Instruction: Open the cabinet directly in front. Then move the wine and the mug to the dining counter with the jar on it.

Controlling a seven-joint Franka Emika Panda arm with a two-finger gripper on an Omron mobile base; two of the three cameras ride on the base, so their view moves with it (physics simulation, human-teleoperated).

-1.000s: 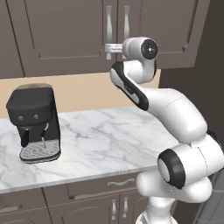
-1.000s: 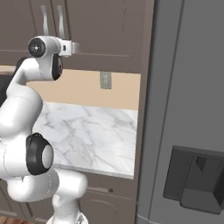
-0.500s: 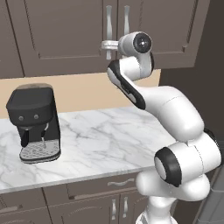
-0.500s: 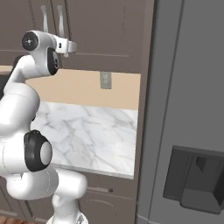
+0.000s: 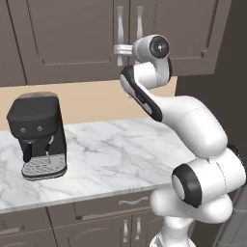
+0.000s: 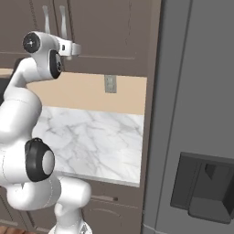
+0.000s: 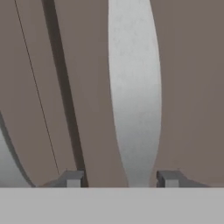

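Observation:
The cabinet [image 5: 72, 34] is the dark brown wall unit straight ahead, and both panelled doors are shut. My gripper [image 5: 118, 48] is raised to the height of its silver handles. In the hand view the gripper [image 7: 120, 179] is open, with one curved silver handle [image 7: 133, 96] standing between the two fingertips [image 7: 73, 178]. The right tip is almost on the handle and the left tip has a gap. From the right the gripper [image 6: 75, 48] juts from the hand toward the cabinet [image 6: 114, 27]. The wine, the mug, the dining counter and the jar are out of view.
A black coffee machine [image 5: 37, 135] stands at the left of the marble worktop [image 5: 111, 154], which runs under the cabinet. A tall grey fridge [image 6: 196, 114] closes off the right side. A wall outlet [image 6: 109, 83] sits on the beige backsplash. Low drawers [image 5: 130, 201] lie under the worktop.
The hand has shifted a little higher and closer to the cabinet door, and the fingers have narrowed around the handle. The doors have not moved.

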